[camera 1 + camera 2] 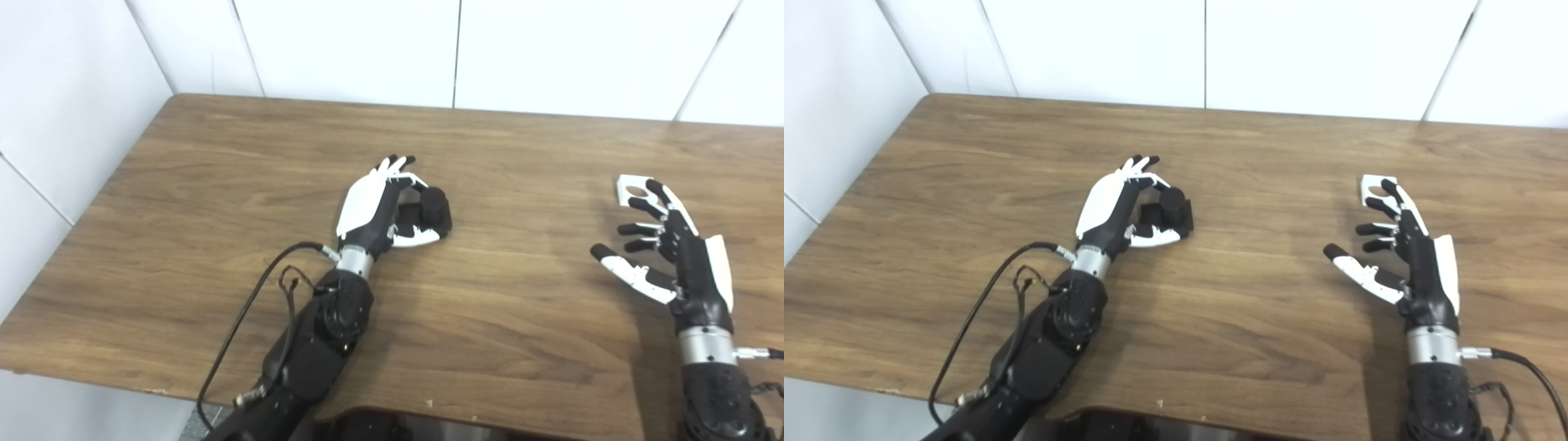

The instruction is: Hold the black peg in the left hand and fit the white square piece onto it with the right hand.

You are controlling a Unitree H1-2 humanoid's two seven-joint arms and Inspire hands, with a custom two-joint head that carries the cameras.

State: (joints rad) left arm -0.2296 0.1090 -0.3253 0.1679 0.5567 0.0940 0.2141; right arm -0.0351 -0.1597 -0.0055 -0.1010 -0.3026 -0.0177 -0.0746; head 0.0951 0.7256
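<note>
Near the middle of the bench (pixel 245 159), my left hand (pixel 383 208) curls around the black peg (pixel 436 208), fingers arched over its far side and thumb tucked under its near side. Whether the peg is lifted or sitting on the wood I cannot tell, but the hand looks closed on it.

Well to the right of the peg, my right hand (pixel 670 257) is spread wide and holds nothing. The white piece (pixel 632 191) lies flat on the bench just beyond its fingertips, its round hole facing up; the longest finger overlaps its right edge, though I cannot tell if it touches.

The step in hand, as I judge it, is picking up the piece. To do it well I should reach a little farther, bring thumb and fingers onto opposite edges, and leave the hole uncovered. A flat piece may slide away under a fingertip, so I should close gently and evenly. Meanwhile the left hand should keep the peg firm, its end exposed and turned towards the piece.
</note>
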